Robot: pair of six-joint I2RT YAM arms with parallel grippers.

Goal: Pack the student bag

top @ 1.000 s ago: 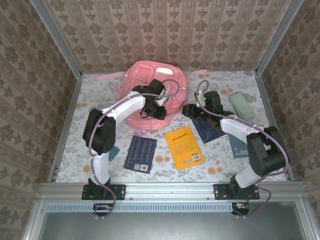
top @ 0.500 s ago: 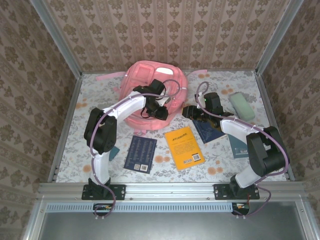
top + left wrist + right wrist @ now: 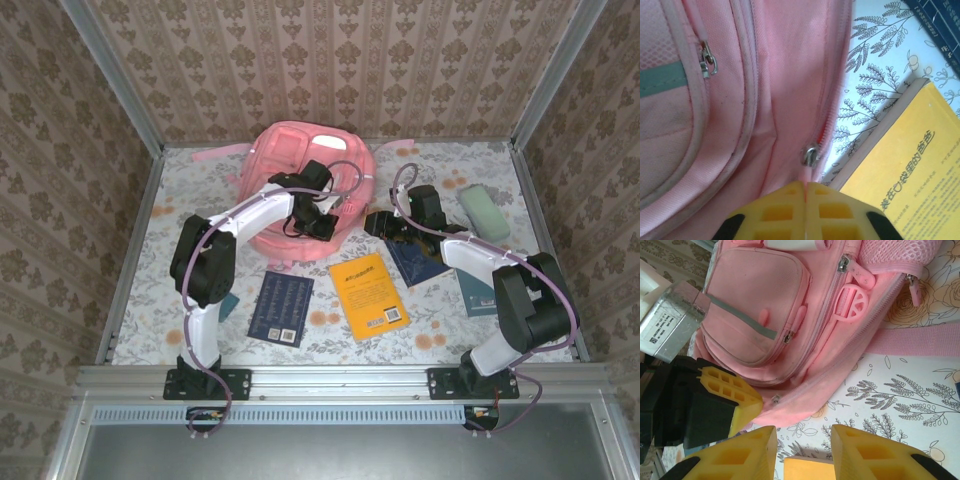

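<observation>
Seen from above, the student bag (image 3: 290,160) lies flat at the far middle of the table (image 3: 195,195), its straps trailing off toward the far left. The left gripper (image 3: 320,226) sits over the bag's near right edge, and the right gripper (image 3: 376,221) is just beside that edge, pointing toward it. From this height I cannot tell how either one's fingers stand. A yellow book (image 3: 368,295) lies in front of the bag, with a dark blue book (image 3: 282,307) to its left. A second dark blue book (image 3: 415,262) lies partly under the right arm. A pale green case (image 3: 483,212) rests near the far right.

From the left wrist, the two yellow fingers are pressed together with no gap. Their tips sit at the bag's pink fabric, just below a metal zip slider (image 3: 811,154) on the long side zip. Whether any fabric is pinched between them cannot be told. Another zip pull (image 3: 707,60) hangs on a front pocket at the upper left. The yellow book lies just beside the bag's edge, on the leaf-printed cloth.

From the right wrist, the fingers stand moderately apart, and a corner of the yellow book shows on the table below the gap. The bag's front pockets and a pink strap (image 3: 920,342) lie beyond them. The left gripper's yellow tip touches the bag's lower edge close to the zip slider.
</observation>
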